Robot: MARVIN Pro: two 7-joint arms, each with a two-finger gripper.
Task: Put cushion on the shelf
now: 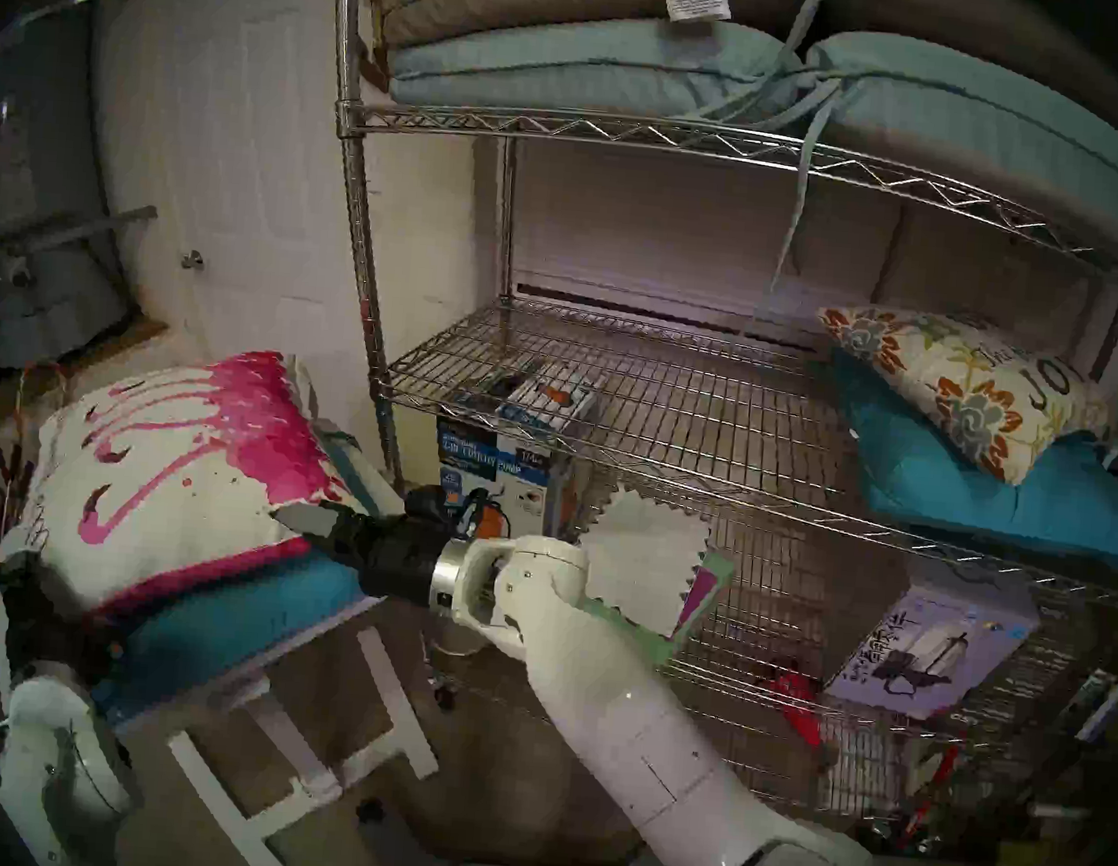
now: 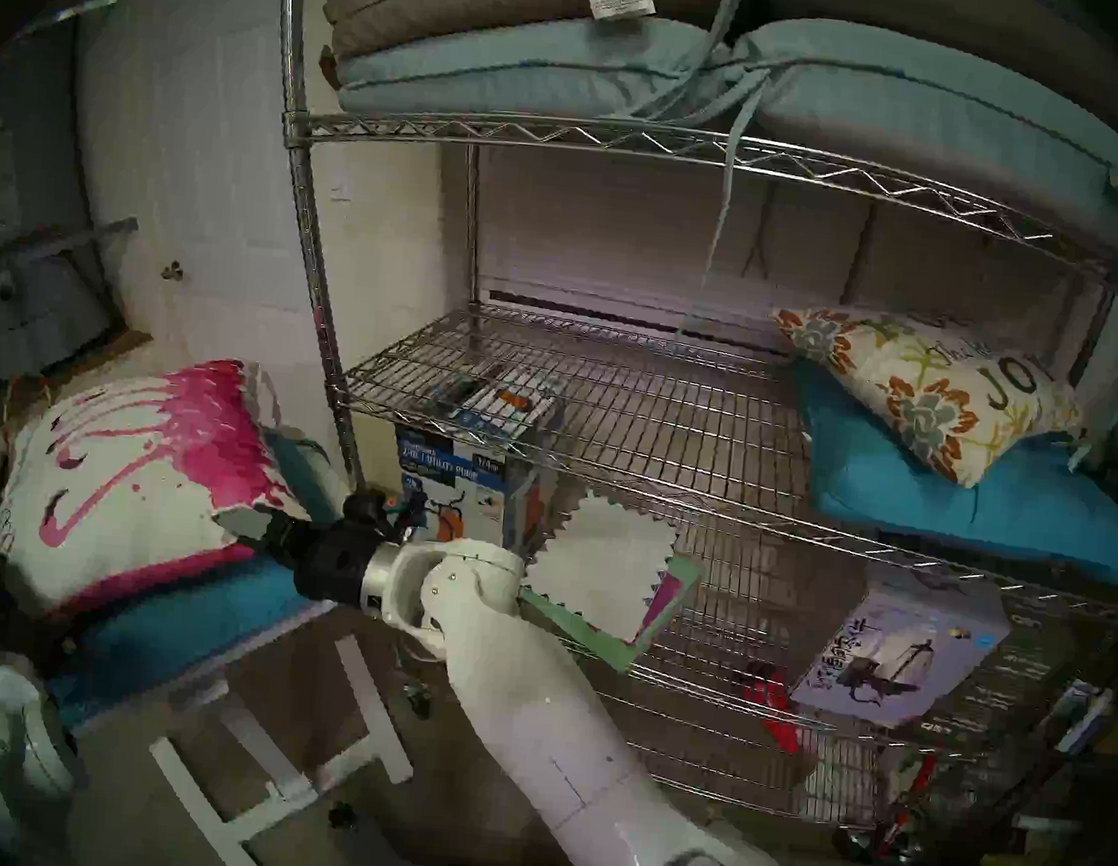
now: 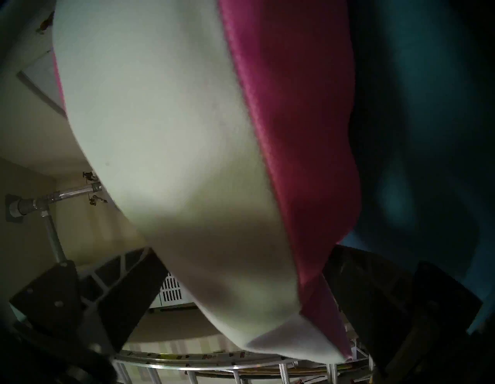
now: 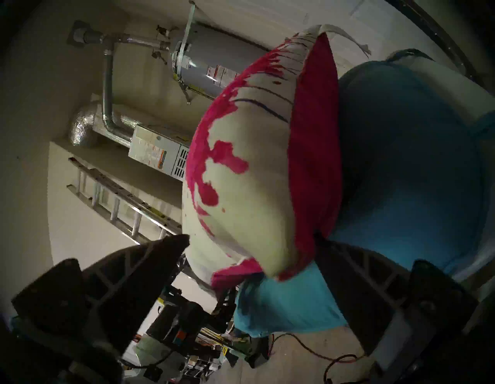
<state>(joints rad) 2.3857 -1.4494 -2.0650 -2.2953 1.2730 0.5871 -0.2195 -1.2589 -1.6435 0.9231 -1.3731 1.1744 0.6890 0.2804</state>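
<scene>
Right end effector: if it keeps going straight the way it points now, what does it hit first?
The pink-and-white cushion. The right end effector is open with that cushion's corner between its fingers, so it likely meets it almost at once; the blue cushion lies just under it.

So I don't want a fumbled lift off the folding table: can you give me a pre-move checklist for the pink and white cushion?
1. Right gripper jaws apart around the cushion corner: ok, one finger on each side of the pink and white cushion.
2. Left gripper jaws apart around the opposite corner: ok.
3. Either grip closed on the fabric: not ok, both open.
4. Cushion supported: ok, it lies on a teal cushion on the white folding table.
5. Free room on the shelf: ok, the middle tier's left part is bare wire; a floral cushion sits at its right end.
6. Firmness of contact: cannot tell.
</scene>
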